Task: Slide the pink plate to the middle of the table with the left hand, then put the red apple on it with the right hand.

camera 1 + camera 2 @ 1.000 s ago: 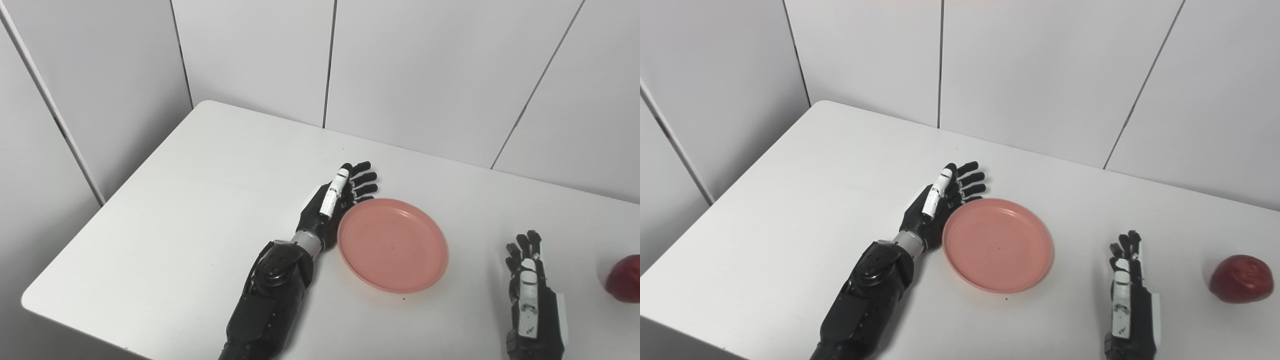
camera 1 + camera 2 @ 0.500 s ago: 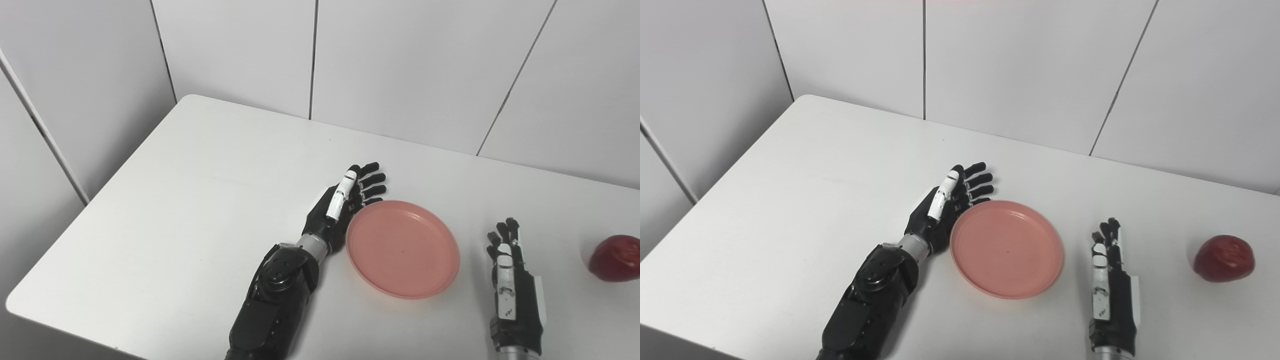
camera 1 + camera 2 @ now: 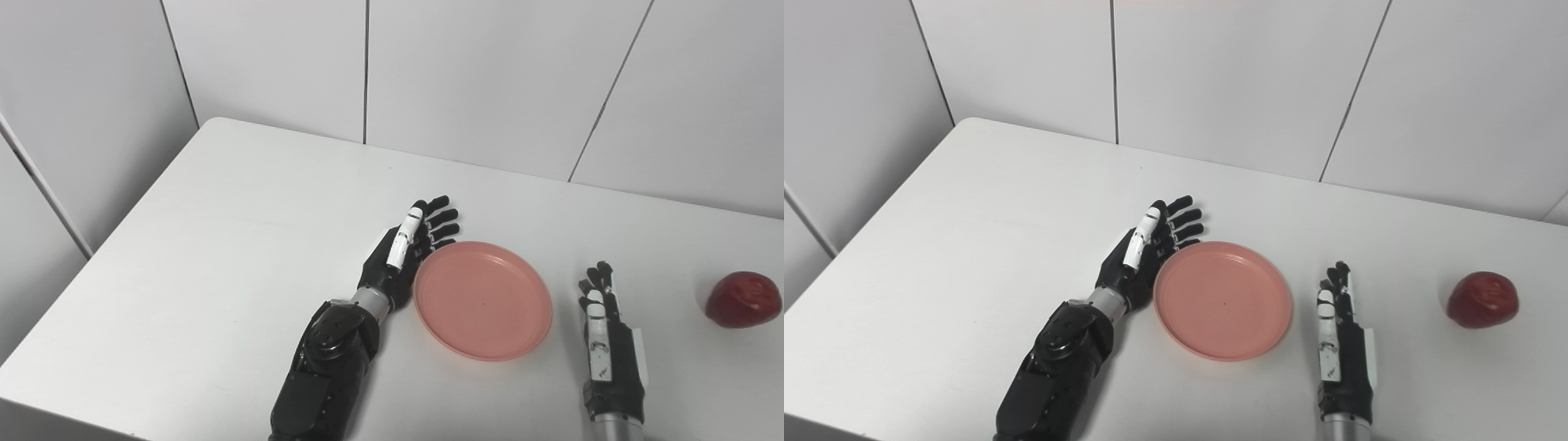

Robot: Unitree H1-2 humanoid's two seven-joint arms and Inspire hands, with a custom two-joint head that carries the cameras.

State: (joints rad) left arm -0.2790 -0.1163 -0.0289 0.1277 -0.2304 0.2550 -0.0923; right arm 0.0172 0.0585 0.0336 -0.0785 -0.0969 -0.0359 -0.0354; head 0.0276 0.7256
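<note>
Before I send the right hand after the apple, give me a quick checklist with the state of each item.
1. Pink plate near the table's middle: ok, roughly central in both eye views.
2. Plate bare, ready for the fruit: ok.
3. Left hand free of the plate: not ok, open against its left rim; whether they touch, cannot tell.
4. Right hand empty: ok, fingers extended, lying just right of the plate.
5. Red apple unobstructed: ok, alone on the white table, well right of the right hand.
6. Apple steady: ok.
</note>
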